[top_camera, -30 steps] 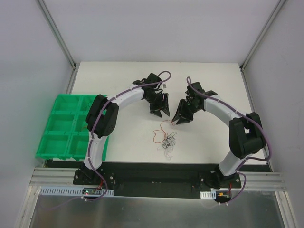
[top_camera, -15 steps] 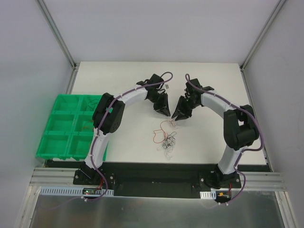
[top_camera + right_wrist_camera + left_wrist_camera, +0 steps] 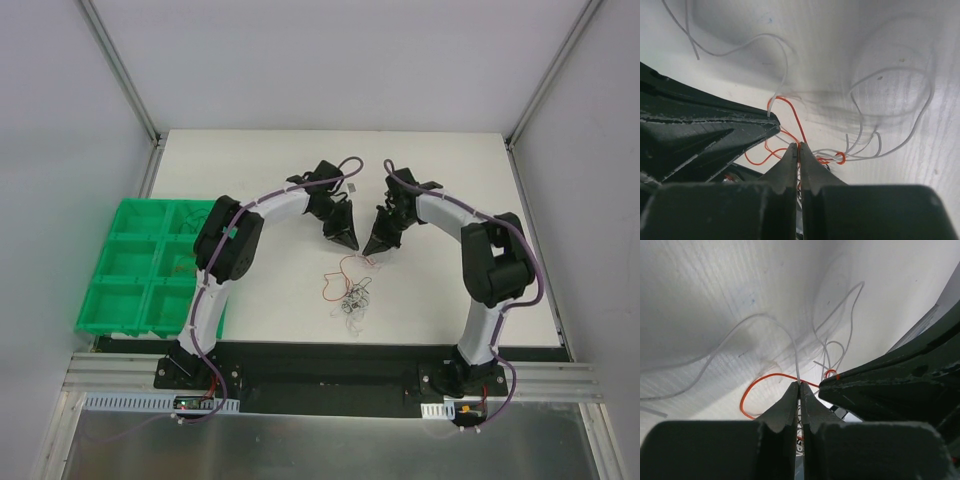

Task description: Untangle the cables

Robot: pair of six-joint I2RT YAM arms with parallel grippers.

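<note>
Pinching two strands pulled up from the tangle of cables (image 3: 352, 297)
Both pairs are closed tight: the left fingers (image 3: 786, 407) hold a white strand (image 3: 795, 357), the right fingers (image 3: 785, 167) an orange strand (image 3: 794, 117), and the tangle lies on the table (image 3: 250, 165) just in front of them. These wires look very light, springy and slippery, so gripping near a free end seems best

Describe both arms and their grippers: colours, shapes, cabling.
Both the left arm and right arm have white curved links with bulky black joints. A purple hose runs along each. The left gripper and right gripper are black; their fingers taper to thin wedge tips.
</note>
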